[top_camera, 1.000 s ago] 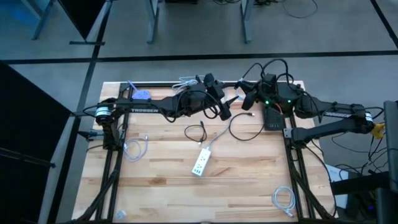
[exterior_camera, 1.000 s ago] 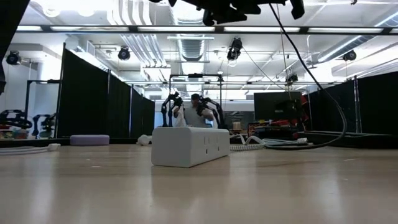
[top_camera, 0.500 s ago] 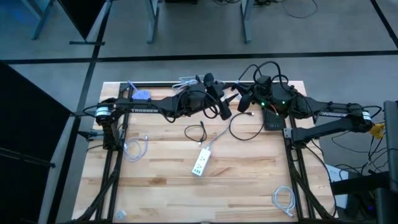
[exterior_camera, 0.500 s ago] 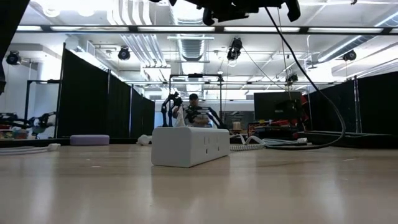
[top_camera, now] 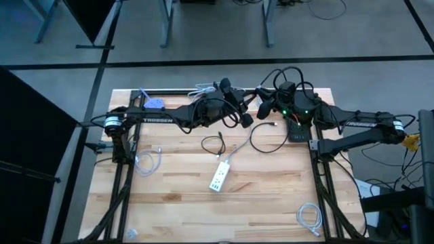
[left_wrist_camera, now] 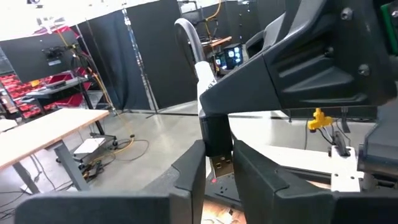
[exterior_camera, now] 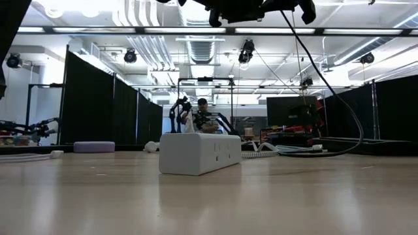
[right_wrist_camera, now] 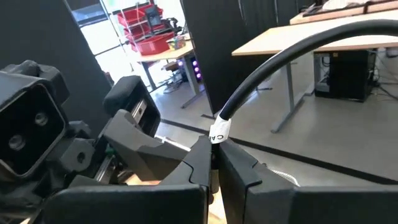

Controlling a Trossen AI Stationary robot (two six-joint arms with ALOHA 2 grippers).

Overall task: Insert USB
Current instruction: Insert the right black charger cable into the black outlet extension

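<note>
The USB plug (left_wrist_camera: 219,163) has a black body and a metal end, and its black cable (right_wrist_camera: 292,59) carries a white label (right_wrist_camera: 219,130). It hangs in the air over the table's far middle, between my two grippers. My right gripper (right_wrist_camera: 214,152) (top_camera: 263,110) is shut on the cable just behind the label. My left gripper (left_wrist_camera: 219,155) (top_camera: 247,120) faces it, closed on the plug. The white power strip (top_camera: 218,177) (exterior_camera: 199,154) lies flat on the table's middle, nearer the front, apart from both grippers. My left gripper has the plug's metal end (left_wrist_camera: 220,167) between its two fingers (left_wrist_camera: 189,171), one on each side. The fingers lie along the plug, whose black body and cable run on toward the right gripper. The plug is clear of the table. My right gripper pinches the black cable between its two fingers (right_wrist_camera: 198,163), right below the white label (right_wrist_camera: 217,132). The cable arcs up and away behind the hold. The plug end points toward the left gripper, clear of the table.
A black cable loop (top_camera: 213,144) and a second loop (top_camera: 268,139) lie on the wood behind the strip. White coiled cables lie at the left (top_camera: 148,161) and front right (top_camera: 309,218). A black box (top_camera: 297,129) sits at the right. A person (exterior_camera: 204,117) shows far behind.
My right gripper has hardly moved, staying near the left gripper with the cable. My left gripper has shifted slightly toward the far edge. The two now stand end to end above the table.
</note>
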